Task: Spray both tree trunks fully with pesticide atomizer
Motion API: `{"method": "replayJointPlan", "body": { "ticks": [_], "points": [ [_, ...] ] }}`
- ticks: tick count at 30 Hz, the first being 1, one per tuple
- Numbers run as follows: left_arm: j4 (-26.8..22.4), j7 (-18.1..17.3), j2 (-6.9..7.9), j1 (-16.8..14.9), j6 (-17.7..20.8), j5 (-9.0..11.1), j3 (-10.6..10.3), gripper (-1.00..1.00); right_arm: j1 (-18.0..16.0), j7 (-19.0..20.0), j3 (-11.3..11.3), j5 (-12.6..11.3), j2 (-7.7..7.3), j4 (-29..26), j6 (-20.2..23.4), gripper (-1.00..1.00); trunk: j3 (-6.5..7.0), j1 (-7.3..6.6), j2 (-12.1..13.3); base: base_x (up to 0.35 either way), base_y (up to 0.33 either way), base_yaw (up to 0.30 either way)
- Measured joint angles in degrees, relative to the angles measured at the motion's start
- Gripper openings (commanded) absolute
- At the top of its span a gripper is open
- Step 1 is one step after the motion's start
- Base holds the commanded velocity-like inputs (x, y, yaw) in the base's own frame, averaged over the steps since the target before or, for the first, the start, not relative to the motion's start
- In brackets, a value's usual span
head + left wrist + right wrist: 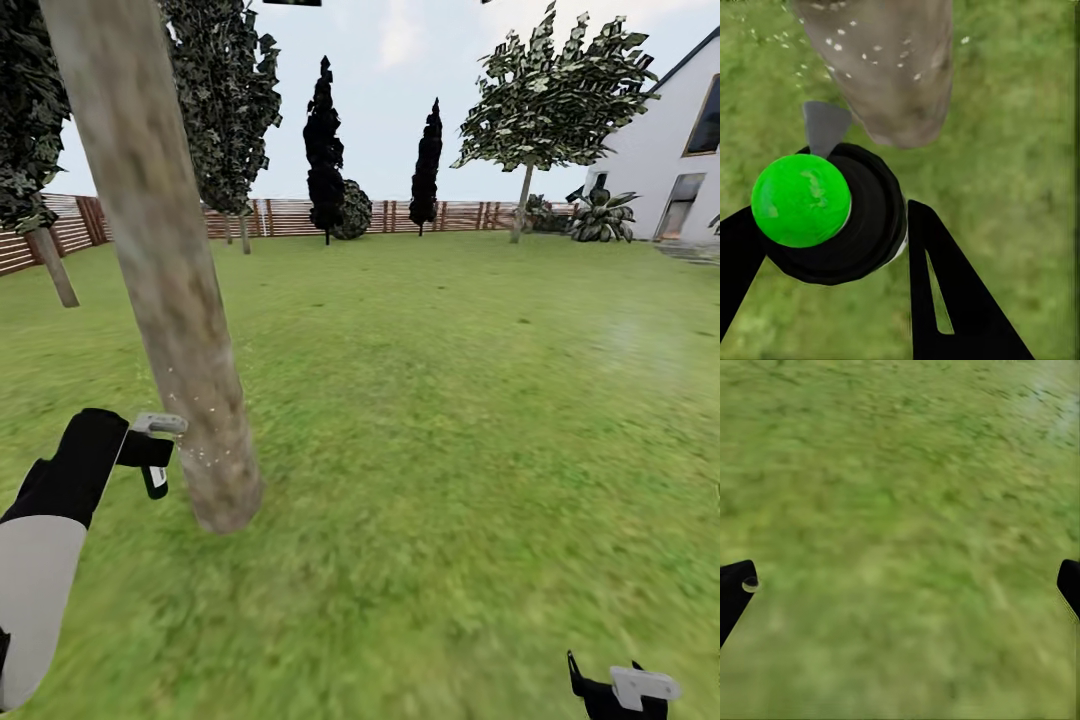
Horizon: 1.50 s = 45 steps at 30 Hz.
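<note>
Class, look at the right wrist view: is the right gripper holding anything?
No: its fingers stand wide apart with bare grass between them.

Two thin black columnar trees (323, 140) and (427, 165) stand at the far side, in front of the slats. A round dark bush (352, 210) sits just right of the left one. Far right, a leafy tree with a thin pale stem (553, 95) rises near a white house (672, 150) with dark window and door openings. A spiky-leaved plant (603, 215) grows beside the house wall. The sky (400, 90) is pale with faint cloud.
</note>
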Motion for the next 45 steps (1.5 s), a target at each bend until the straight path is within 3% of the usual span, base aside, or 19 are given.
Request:
{"method": "replayJointPlan", "body": {
  "ticks": [10,14,17,25,30,35,45],
  "points": [
    [0.1,0.3,0.53,0.5,0.0,-0.2,0.4,-1.0,0.0,0.0,0.0,0.0,0.0,0.0,0.0,1.0,0.0,0.0,0.0,0.005,-0.271,0.016],
    [0.4,0.3,0.67,1.4,0.0,-0.2,0.5,-1.0,0.0,0.0,0.1,-0.1,0.0,0.0,0.0,1.0,0.0,0.0,0.0,0.004,-0.272,0.242],
    [0.6,0.5,1.57,3.1,-0.1,-1.6,0.6,-1.0,0.0,0.0,0.1,-0.1,0.0,0.0,0.0,1.0,0.0,0.0,0.0,0.1,-0.271,0.275],
    [0.8,0.5,2.1,3.5,0.0,-1.5,0.4,-1.0,0.0,0.0,0.1,0.0,0.0,0.0,0.0,1.0,0.0,0.0,0.0,0.203,-0.213,0.111],
    [0.9,0.5,2.42,3.5,0.0,-4.0,0.7,-1.0,0.0,0.0,0.1,-0.1,0.0,0.0,0.0,1.0,0.0,0.0,0.0,0.247,-0.171,0.033],
    [1.1,1.7,2.44,9.0,-0.1,-4.2,0.9,-1.0,0.0,0.0,0.1,-0.1,0.04,0.0,0.0,1.0,-0.01,0.0,0.0,0.247,-0.171,0.261],
    [1.2,1.9,0.76,9.7,-0.8,-3.6,1.4,-1.0,0.0,0.0,0.1,-0.1,0.07,0.0,0.0,1.0,0.0,0.0,0.0,0.289,-0.088,0.257]
  ]
}}
